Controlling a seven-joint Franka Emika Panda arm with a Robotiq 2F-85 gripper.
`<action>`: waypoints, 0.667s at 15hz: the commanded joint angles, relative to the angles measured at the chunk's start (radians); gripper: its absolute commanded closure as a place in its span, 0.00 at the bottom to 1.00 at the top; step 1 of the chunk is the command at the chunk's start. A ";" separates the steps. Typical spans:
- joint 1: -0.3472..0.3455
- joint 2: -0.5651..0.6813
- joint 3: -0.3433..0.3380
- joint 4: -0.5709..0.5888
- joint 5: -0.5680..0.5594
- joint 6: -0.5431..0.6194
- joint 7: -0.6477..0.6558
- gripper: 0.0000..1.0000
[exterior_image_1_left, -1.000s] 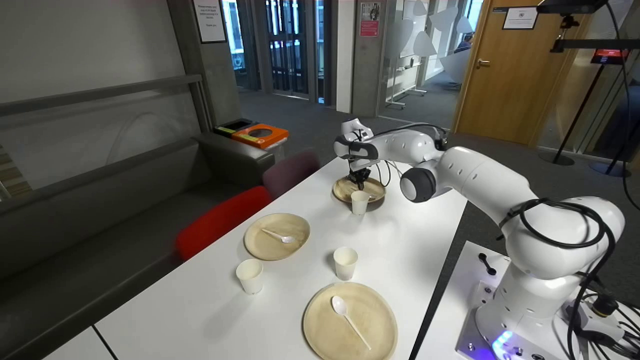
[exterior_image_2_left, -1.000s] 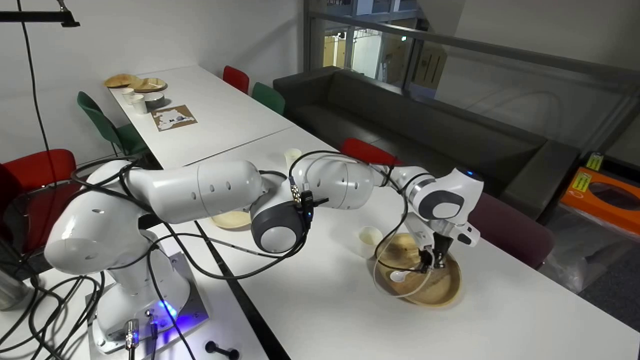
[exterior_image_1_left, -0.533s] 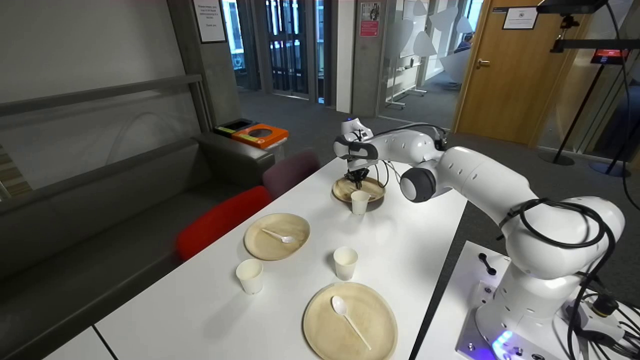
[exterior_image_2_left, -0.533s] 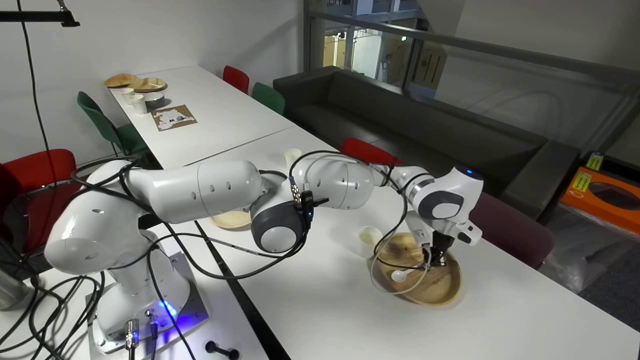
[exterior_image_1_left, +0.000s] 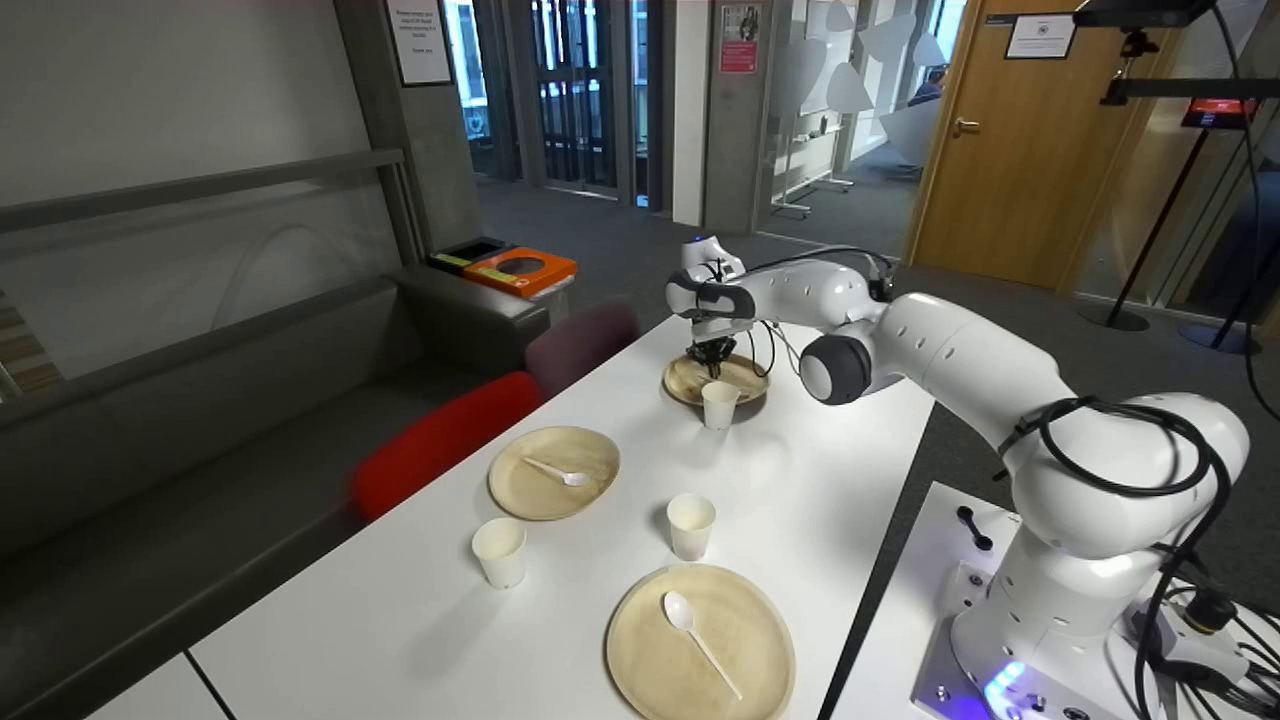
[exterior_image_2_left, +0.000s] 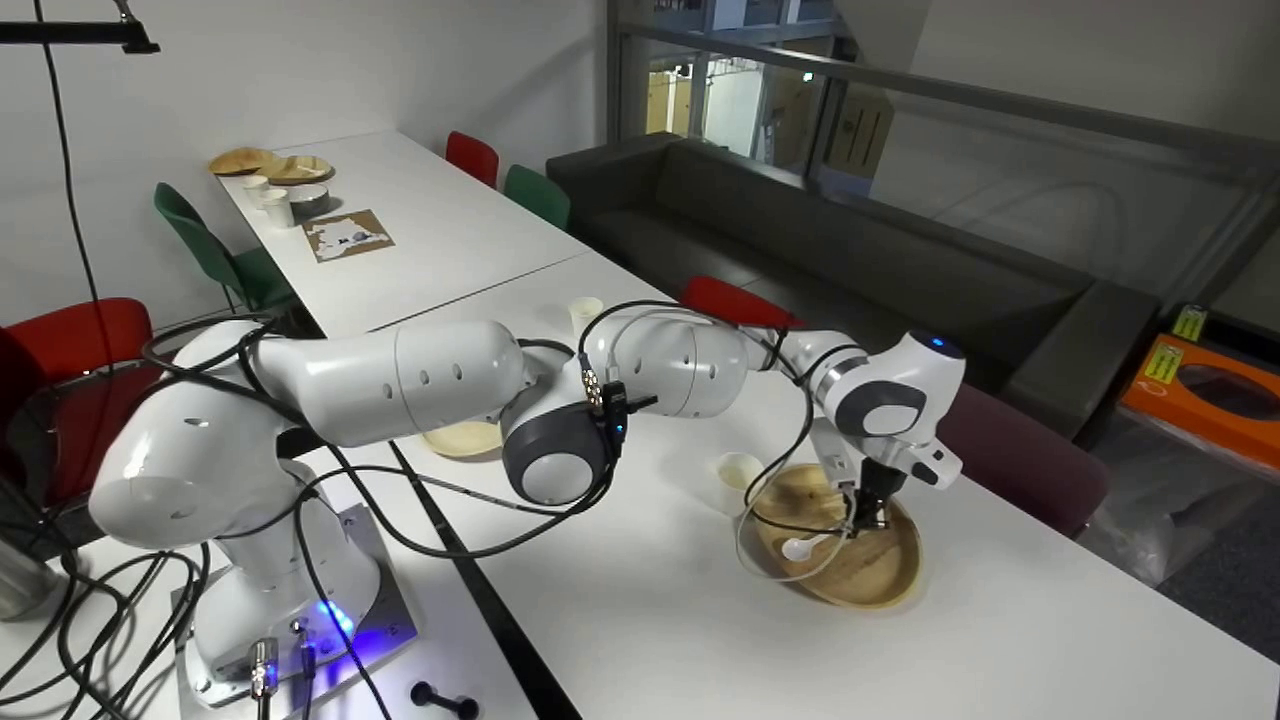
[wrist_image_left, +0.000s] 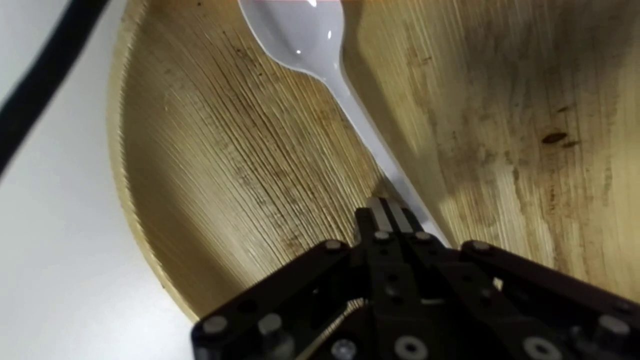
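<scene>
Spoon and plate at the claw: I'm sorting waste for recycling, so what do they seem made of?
The spoon looks like white plastic, smooth and glossy: small bright highlights dot its scoop end. The plate looks like pressed leaf or wood, with a low sheen: fine grain lines, dark flecks and a rough edge; which one, I can't tell.

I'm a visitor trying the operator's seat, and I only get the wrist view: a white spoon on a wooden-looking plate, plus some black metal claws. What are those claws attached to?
Observer: A long white arm; the gripper hangs from its end.

Visitor: Fancy! Is anything standing beside that plate?

Observer: Yes, a white cup shows next to it in both exterior views.

Visitor: And is mine the only spoon around?

Observer: No, in an exterior view another spoon lies on another plate.
</scene>
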 joint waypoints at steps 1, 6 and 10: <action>0.001 -0.037 0.027 -0.054 0.032 0.002 0.036 1.00; 0.010 -0.039 0.049 -0.050 0.054 0.005 0.069 1.00; 0.018 -0.043 0.062 -0.048 0.060 0.010 0.095 1.00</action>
